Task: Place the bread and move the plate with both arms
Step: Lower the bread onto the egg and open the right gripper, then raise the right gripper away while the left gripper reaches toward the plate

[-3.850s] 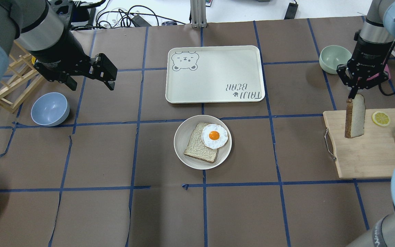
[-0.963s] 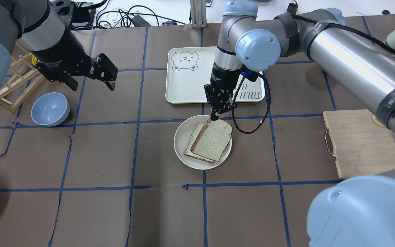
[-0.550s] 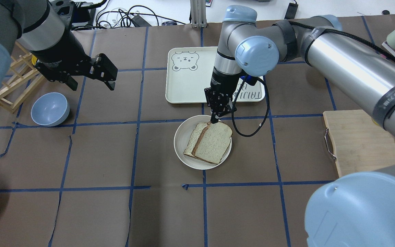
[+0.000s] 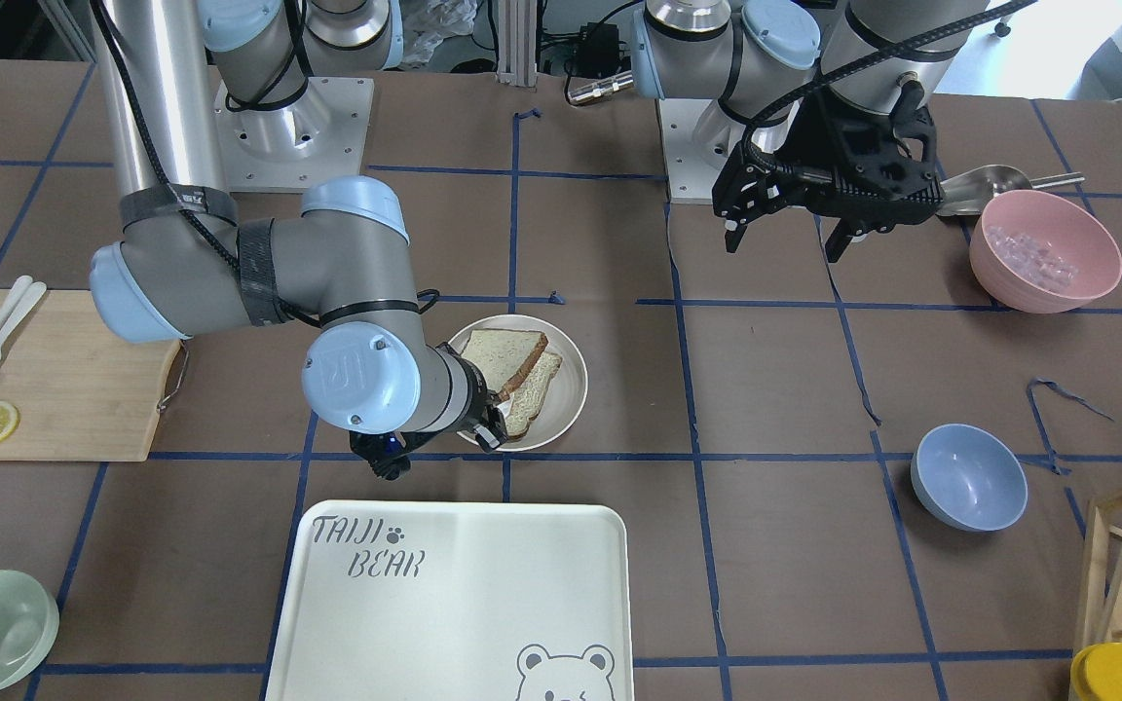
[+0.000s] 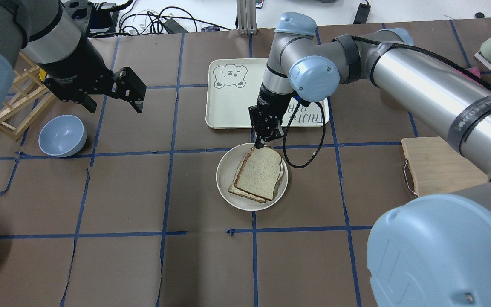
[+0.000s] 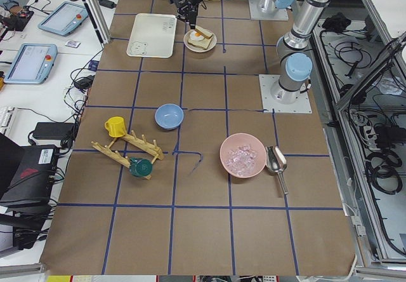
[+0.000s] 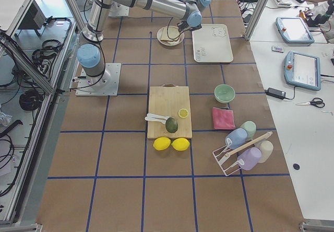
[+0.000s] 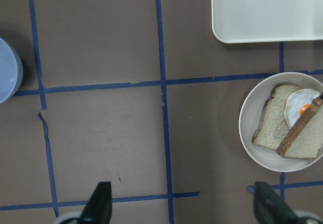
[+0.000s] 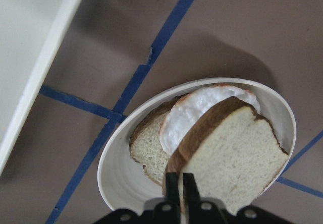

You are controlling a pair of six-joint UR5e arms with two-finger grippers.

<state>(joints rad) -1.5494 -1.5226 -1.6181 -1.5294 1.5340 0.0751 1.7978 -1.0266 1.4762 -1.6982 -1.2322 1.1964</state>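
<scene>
The bread (image 5: 259,172) is a bare slice with a dark crust, held tilted over the round cream plate (image 5: 224,187). It leans over the fried egg (image 9: 197,110) and the smaller slice (image 9: 149,151) that lie on the plate. My right gripper (image 5: 258,145) is shut on the bread's upper crust edge, as the right wrist view shows (image 9: 176,181). My left gripper (image 5: 113,104) is open and empty, hovering far to the left of the plate. In the left wrist view the plate (image 8: 247,128) sits at the right edge.
The white bear-print tray (image 5: 228,106) lies just behind the plate. A blue bowl (image 5: 62,135) and a wooden rack (image 5: 15,106) stand at the left. A cutting board (image 5: 441,170) lies at the right. A pink bowl (image 4: 1043,251) sits near the left arm's base.
My right arm carried the bread from the cutting board to the plate, then lowered it flatter over the egg and the other slice. My left arm has not moved.
</scene>
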